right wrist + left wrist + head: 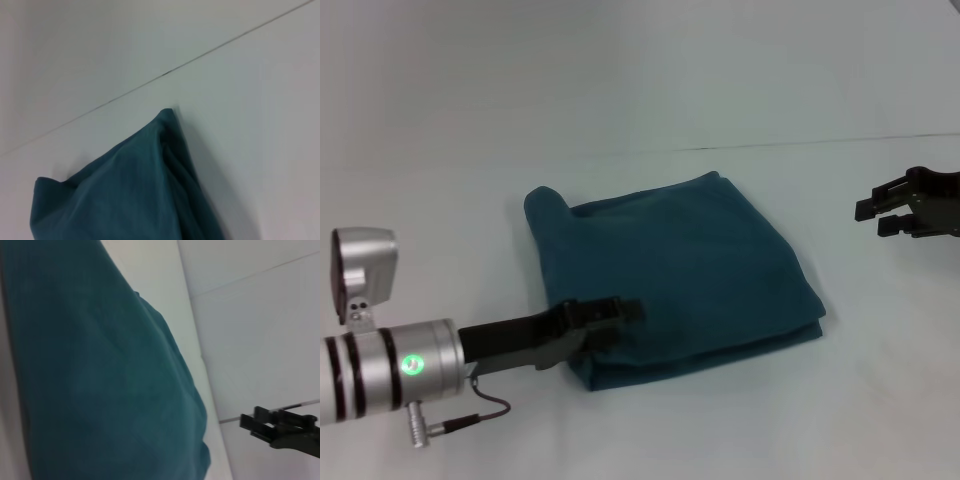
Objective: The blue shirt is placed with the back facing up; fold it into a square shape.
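- The blue shirt [675, 275] lies folded into a rough, thick square in the middle of the white surface [620, 80], its edges running skewed to the surface's edges. One loose flap pokes out at its far-left corner.
- Your left claw [620, 312] sits at the shirt's near-left edge, reaching in over the cloth. Its tips rest on or just above the top layer. It does not seem to pinch any fabric, and its fingers stand partly open.
- Your right claw [885, 212] hangs over the surface's right side, well apart from the shirt. Its fingers stand apart with nothing between them.
- The relation that counts: the shirt stretches away from the left claw toward the far right, so the left arm is much nearer.
- By the look of it, the folding is nearly done; that stray flap probably needs tucking, and the left arm is nearest to it.
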{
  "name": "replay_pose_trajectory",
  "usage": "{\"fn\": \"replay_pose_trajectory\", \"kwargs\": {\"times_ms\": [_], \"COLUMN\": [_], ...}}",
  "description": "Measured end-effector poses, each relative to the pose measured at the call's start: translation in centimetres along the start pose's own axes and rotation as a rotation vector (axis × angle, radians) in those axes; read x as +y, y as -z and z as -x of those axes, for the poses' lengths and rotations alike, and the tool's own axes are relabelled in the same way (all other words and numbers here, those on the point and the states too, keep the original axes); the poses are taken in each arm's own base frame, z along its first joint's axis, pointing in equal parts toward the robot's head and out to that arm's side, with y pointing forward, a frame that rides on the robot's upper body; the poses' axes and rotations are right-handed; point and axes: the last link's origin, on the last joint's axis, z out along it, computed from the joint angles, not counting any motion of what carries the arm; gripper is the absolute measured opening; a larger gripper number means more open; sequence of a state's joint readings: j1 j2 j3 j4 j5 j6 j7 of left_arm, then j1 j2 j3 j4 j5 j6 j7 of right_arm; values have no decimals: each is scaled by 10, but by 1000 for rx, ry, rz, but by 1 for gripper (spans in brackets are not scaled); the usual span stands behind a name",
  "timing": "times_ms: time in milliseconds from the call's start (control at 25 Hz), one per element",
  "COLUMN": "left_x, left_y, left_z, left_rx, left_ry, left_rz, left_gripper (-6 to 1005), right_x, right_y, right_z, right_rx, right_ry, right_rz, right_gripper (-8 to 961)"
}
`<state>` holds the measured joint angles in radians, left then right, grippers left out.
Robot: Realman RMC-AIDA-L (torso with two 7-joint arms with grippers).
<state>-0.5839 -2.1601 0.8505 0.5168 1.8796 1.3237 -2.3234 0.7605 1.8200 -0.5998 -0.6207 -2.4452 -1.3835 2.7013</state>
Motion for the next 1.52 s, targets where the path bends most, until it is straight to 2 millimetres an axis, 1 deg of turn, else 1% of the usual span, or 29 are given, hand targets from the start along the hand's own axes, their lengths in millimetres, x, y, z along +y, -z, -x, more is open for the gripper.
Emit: {"fn": "replay_pose_trajectory", "kwargs": {"times_ms": [160, 320, 440, 520, 600, 720, 800, 880, 1000, 1160, 1320, 1520], "left_x": [-10, -19, -23, -20, -14, -12, -13, -17, -23, -25, -25, -20], "left_y": [-9, -9, 1, 13, 29, 39, 42, 39, 30, 22, 18, 12], "left_z": [2, 8, 13, 11, 6, 4, 4, 6, 9, 9, 9, 9], "left_rx": [2, -21, -59, -52, -18, -5, -2, -12, -53, -80, -79, -86], "left_ry": [2, 6, 24, 37, 30, 23, 22, 9, -37, -114, -123, -115], "left_rz": [-68, -116, -130, -94, -44, -35, -46, -81, -148, -193, -199, -179], "left_gripper": [657, 657, 658, 657, 657, 657, 657, 657, 657, 658, 658, 658], "right_x": [-1, -3, -4, -4, -4, -5, -5, -3, -1, -1, -2, -3], "right_y": [0, 0, 1, 2, 2, 3, 3, 2, 1, 1, 1, 1], "right_z": [-1, -2, -1, -1, -1, -1, -1, 0, 0, 0, -1, -1], "right_rx": [0, 0, -1, -1, 0, -1, -2, -3, -2, -1, -1, -4], "right_ry": [-2, -6, -7, -7, -8, -9, -8, -5, -1, -1, -5, -10], "right_rz": [0, -3, -5, -5, -5, -5, -7, -6, -3, -2, -3, -1], "right_gripper": [446, 446, 446, 446, 446, 446, 446, 446, 446, 446, 446, 446]}}
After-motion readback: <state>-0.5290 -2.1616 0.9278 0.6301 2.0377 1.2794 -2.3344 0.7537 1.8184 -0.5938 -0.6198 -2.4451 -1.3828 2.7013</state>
